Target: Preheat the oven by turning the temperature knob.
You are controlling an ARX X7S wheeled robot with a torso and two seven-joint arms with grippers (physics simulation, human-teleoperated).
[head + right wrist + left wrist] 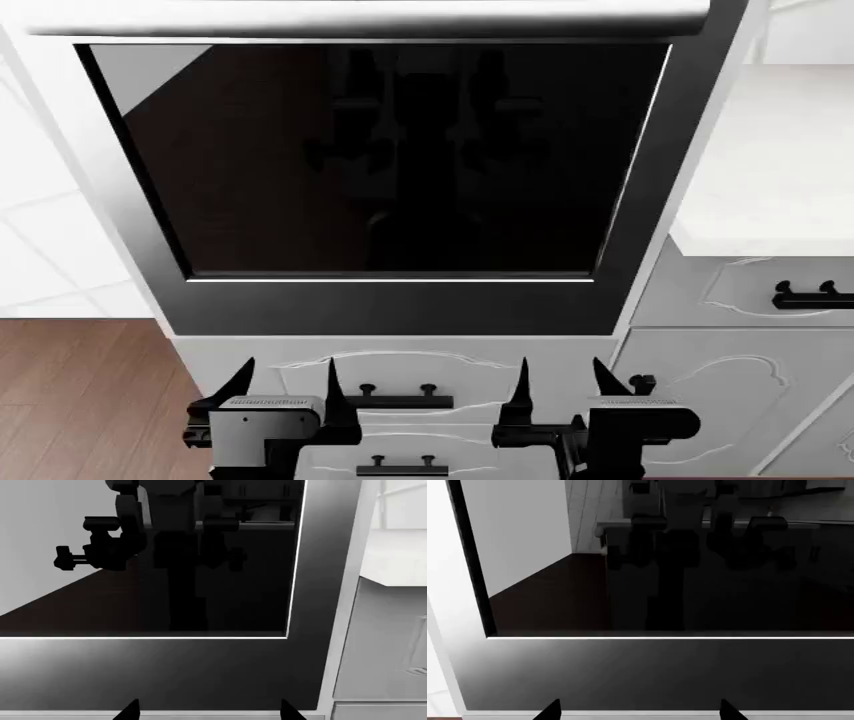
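The oven [387, 160] fills the head view: a dark glossy glass door in a silver-grey frame, with its long silver bar handle [374, 18] along the top edge. No temperature knob shows in any view. My left gripper [284, 385] and right gripper [561, 383] are both open and empty, held low in front of the oven's bottom edge, fingertips pointing at it. The left wrist view shows the door's lower left corner [660, 580] beyond the left gripper [640, 711]. The right wrist view shows the lower right corner [167, 580] beyond the right gripper [208, 710].
White panelled drawers with black handles [387, 402] sit below the oven and to its right [814, 297]. A white countertop [774, 160] juts out at the right. Wooden floor [80, 400] shows at the lower left, a white wall [40, 200] at the left.
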